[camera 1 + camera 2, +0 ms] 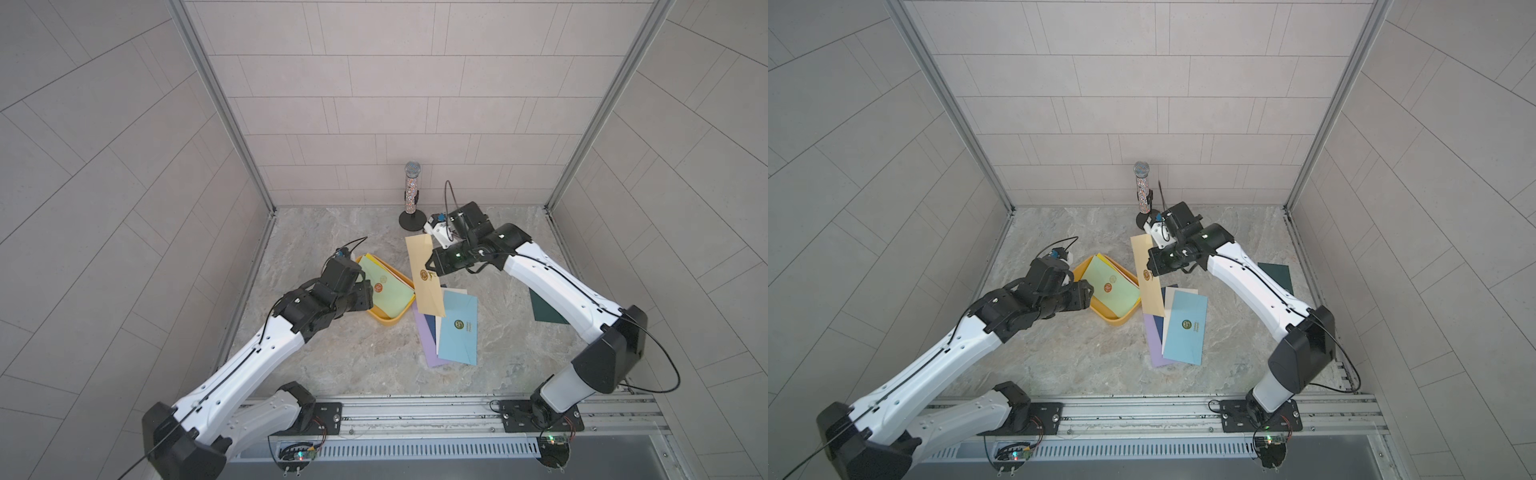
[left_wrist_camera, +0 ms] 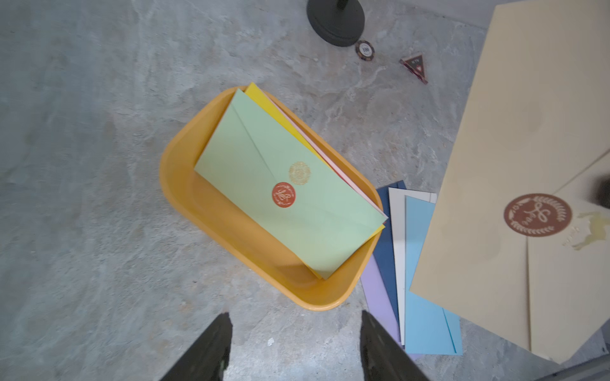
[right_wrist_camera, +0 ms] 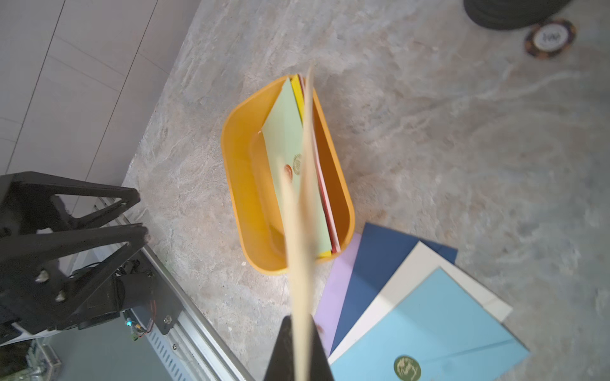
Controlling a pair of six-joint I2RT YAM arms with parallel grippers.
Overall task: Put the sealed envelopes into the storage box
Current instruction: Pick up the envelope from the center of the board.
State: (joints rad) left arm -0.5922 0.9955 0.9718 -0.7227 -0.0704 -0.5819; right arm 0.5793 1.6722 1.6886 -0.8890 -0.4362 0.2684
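Here the right gripper (image 3: 298, 326) pinches a flat cream paper envelope (image 1: 424, 274) near the rounded yellow plastic tray (image 2: 171, 178); the left gripper (image 2: 295, 316) gapes empty, fanned envelopes (image 1: 457, 328) alongside.

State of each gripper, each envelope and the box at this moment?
left gripper: open, empty
right gripper: shut on the cream envelope
cream envelope: lifted, outside the storage box
storage box: holds several envelopes, light green envelope on top
light blue envelope: on the table, topping a fanned pile
dark green envelope: flat on the table
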